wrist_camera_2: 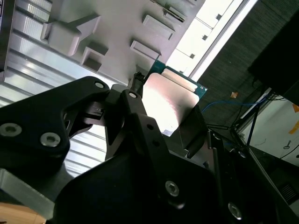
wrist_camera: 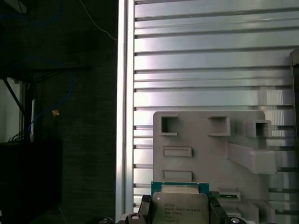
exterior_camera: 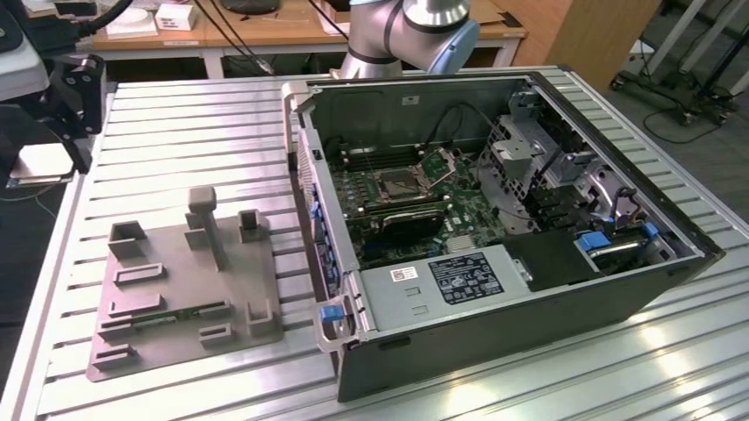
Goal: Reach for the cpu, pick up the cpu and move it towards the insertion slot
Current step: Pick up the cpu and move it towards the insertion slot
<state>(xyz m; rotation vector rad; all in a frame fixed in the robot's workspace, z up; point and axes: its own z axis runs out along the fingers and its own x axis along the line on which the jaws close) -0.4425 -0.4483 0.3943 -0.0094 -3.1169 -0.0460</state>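
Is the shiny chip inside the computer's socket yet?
No, the chip is clamped in the gripper, between its black fingers, near the grey tray, not in the socket.

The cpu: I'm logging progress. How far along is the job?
Done: the reach and grasp; the gripper is shut on the cpu, held above the grey fixture tray in both wrist views. In hand: the carry. Left: reaching the insertion slot, which sits inside the open case in the exterior view, hinged plate raised.
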